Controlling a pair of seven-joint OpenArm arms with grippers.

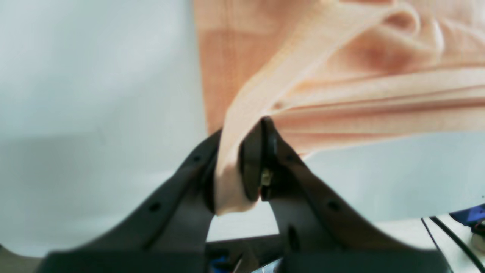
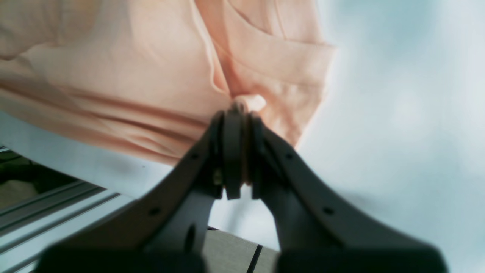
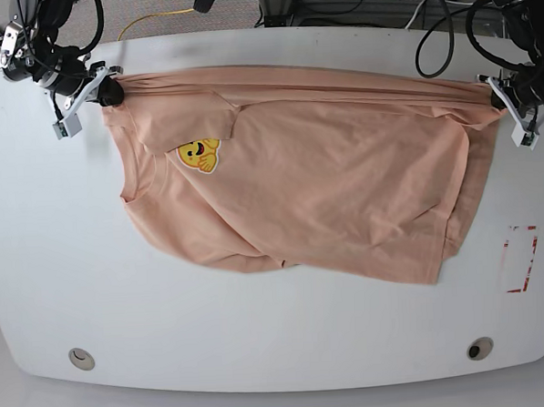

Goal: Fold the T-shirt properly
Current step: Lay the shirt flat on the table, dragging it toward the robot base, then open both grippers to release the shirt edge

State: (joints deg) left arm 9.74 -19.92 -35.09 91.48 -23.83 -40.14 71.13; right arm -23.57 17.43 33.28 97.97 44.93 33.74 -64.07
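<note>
The peach-pink T-shirt (image 3: pixel 317 183) lies spread on the white table (image 3: pixel 56 269), its far edge pulled taut between both arms. A yellow cartoon-face patch (image 3: pixel 198 154) shows near its left side. At the table's far right my left gripper (image 3: pixel 496 93) is shut on the shirt's corner. In the left wrist view the cloth (image 1: pixel 322 68) is pinched between the fingers of that gripper (image 1: pixel 242 167). My right gripper (image 3: pixel 111 90), at the far left, is shut on the shirt's other corner. The right wrist view shows fabric (image 2: pixel 125 76) bunched at the tips of the right gripper (image 2: pixel 241 113).
A red rectangular marking (image 3: pixel 519 259) is on the table at the right. Two round holes (image 3: pixel 79 358) (image 3: pixel 479 348) sit near the front edge. Cables (image 3: pixel 426 4) lie behind the table's far edge.
</note>
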